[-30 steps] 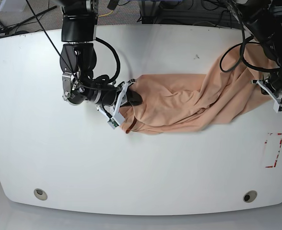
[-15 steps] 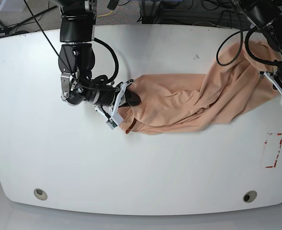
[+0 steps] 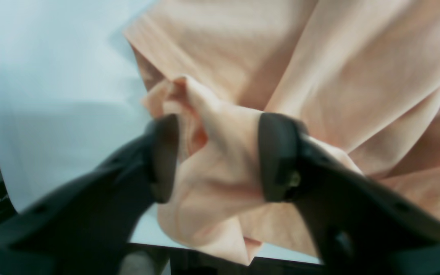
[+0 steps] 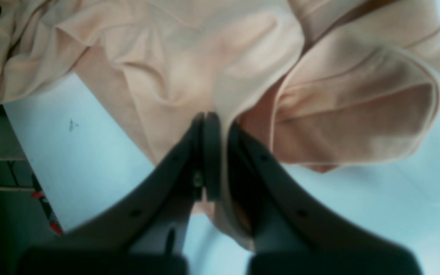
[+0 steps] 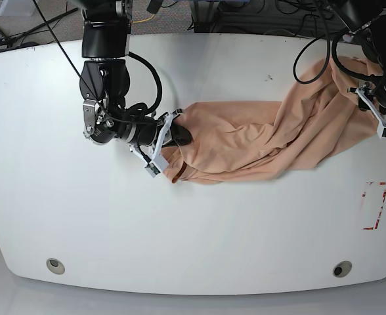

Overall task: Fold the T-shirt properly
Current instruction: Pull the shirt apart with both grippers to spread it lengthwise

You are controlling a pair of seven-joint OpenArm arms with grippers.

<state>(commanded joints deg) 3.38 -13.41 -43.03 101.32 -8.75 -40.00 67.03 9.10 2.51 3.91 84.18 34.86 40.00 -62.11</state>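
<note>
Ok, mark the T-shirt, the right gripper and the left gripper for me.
T-shirt (image 5: 239, 141): base view, middle of the spread cloth.
right gripper (image 4: 216, 152): right wrist view, between its fingertips, pinching cloth.
left gripper (image 3: 214, 156): left wrist view, between its fingertips, around a cloth bunch.

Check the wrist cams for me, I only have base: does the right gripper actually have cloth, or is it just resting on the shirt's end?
Observer: It has cloth. In the right wrist view the right gripper is almost closed on a thin edge of the T-shirt, which runs between the pads.
Operator: And the left? Cables hide it on base.
Observer: In the left wrist view a thick bunched fold fills the left gripper, so its jaws stand well apart.
Operator: Is that fold lying on the table?
Observer: It looks raised off the table, with its lower tip hanging free.
</note>
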